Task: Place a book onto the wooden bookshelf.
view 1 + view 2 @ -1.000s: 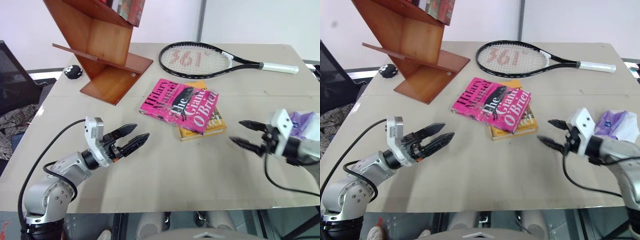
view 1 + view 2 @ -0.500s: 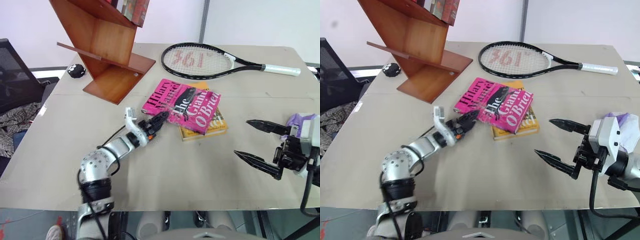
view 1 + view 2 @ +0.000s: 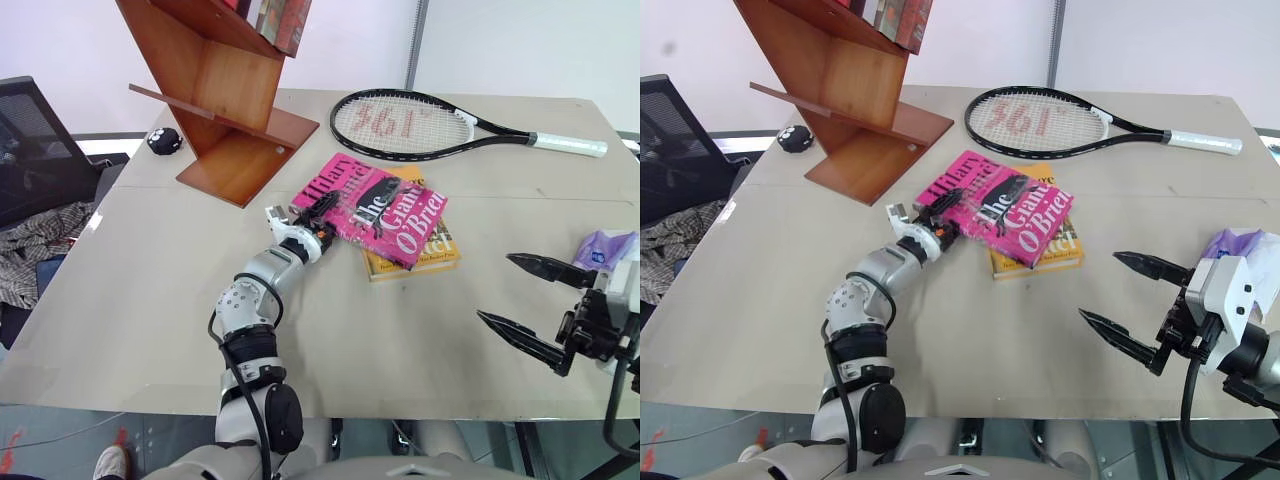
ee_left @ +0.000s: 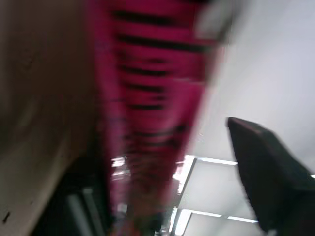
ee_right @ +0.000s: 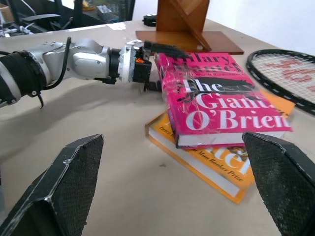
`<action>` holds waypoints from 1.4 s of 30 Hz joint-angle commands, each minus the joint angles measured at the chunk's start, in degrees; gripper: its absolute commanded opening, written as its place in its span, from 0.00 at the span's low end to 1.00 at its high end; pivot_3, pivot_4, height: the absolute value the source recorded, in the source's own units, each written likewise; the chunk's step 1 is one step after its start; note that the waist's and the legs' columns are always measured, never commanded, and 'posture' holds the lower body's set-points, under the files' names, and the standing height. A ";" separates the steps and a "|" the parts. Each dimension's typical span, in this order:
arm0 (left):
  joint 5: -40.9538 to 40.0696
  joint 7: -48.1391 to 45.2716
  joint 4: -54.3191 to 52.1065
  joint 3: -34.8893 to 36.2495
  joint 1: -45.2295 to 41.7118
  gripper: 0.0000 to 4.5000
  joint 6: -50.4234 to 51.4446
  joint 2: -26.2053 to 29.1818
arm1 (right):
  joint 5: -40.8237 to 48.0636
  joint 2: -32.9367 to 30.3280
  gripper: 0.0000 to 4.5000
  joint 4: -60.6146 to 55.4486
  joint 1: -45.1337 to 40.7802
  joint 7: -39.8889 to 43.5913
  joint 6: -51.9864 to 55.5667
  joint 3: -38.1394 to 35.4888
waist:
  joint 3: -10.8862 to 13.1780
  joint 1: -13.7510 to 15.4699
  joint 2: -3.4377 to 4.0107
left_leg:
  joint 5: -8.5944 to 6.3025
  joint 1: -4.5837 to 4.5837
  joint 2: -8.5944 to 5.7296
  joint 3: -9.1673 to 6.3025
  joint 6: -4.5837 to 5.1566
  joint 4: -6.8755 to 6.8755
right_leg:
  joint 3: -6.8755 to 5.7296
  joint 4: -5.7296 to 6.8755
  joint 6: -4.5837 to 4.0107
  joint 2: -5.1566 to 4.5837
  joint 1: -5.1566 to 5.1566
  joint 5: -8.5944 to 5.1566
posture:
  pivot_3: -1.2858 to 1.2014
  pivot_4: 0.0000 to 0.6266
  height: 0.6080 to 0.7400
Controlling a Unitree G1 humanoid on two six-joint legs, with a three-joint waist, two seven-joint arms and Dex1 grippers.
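The bright pink book (image 3: 385,205) lies flat near the table's middle, stacked on a yellow-orange book (image 3: 420,257). My left gripper (image 3: 320,214) is at the pink book's near left edge. One finger (image 5: 165,48) lies on its cover and the other sits under the edge, but it is not yet shut on the book; the left wrist view has pink book (image 4: 147,98) close between the fingers. The wooden bookshelf (image 3: 230,90) stands at the far left, some books on its upper board. My right gripper (image 3: 495,287) hovers open at the near right, apart from both books.
A tennis racket (image 3: 420,125) lies across the far side of the table. A small black object (image 3: 163,140) sits left of the shelf base. A purple and white packet (image 3: 605,245) lies at the right edge. A black chair (image 3: 40,140) stands off the table's left.
My left arm reached forward and right to the pink book, rolled its wrist, and its fingers narrowed around the book's edge. The right gripper drew back a little, still open.
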 commanded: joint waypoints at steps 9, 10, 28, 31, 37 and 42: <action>-0.51 -10.43 -26.36 -9.94 -3.84 0.02 7.40 14.92 | 2.65 -0.05 1.00 0.70 -5.08 -1.03 -1.57 2.82 | 0.35 -0.25 -0.56 | 0.02 -0.22 0.06 -0.03 -0.04 0.00 | 0.00 0.04 -0.19 0.13 -0.25 0.12 | 0.52 0.24 0.80; 1.59 -14.49 -28.42 -11.72 -4.83 0.02 7.83 18.27 | 2.84 -0.11 1.00 1.05 -5.66 -0.90 -1.57 3.31 | 0.34 -0.16 -0.53 | 0.05 -0.24 0.07 -0.05 -0.10 -0.01 | -0.02 0.05 -0.20 0.16 -0.27 0.12 | 0.52 0.24 0.80; 76.70 -83.69 15.64 -25.05 -31.60 0.02 -94.80 72.42 | 1.13 0.19 1.00 14.13 -24.47 4.10 -2.82 15.77 | 0.52 -1.09 -0.41 | 0.03 -0.45 0.12 0.34 -0.08 -0.14 | 0.08 -0.06 -0.26 0.15 -0.61 0.14 | 0.52 0.24 0.80; 79.36 -87.95 27.36 -28.06 -38.76 0.02 -100.33 73.04 | 1.23 0.19 1.00 14.30 -26.70 3.64 -2.42 16.72 | 0.55 -1.01 -0.45 | 0.02 -0.51 0.09 0.39 -0.05 -0.10 | 0.09 -0.10 -0.12 0.12 -0.62 0.07 | 0.52 0.24 0.80; 91.11 -86.59 42.77 -34.72 -47.06 0.02 -104.27 74.22 | 3.78 0.57 1.00 11.18 -29.08 -0.01 -1.92 15.00 | 0.59 -2.12 -0.50 | 0.01 -0.39 0.16 0.59 -0.02 -0.07 | 0.18 0.07 0.18 0.23 -0.65 0.16 | 0.52 0.24 0.80; 97.99 -81.86 48.07 -38.19 -51.18 0.02 -103.81 71.26 | 6.98 0.17 1.00 6.67 -29.30 -4.84 -1.17 12.48 | 0.59 -1.21 -0.60 | 0.01 -0.50 0.29 0.51 -0.02 -0.10 | 0.12 0.09 0.21 0.25 -0.76 0.17 | 0.52 0.24 0.80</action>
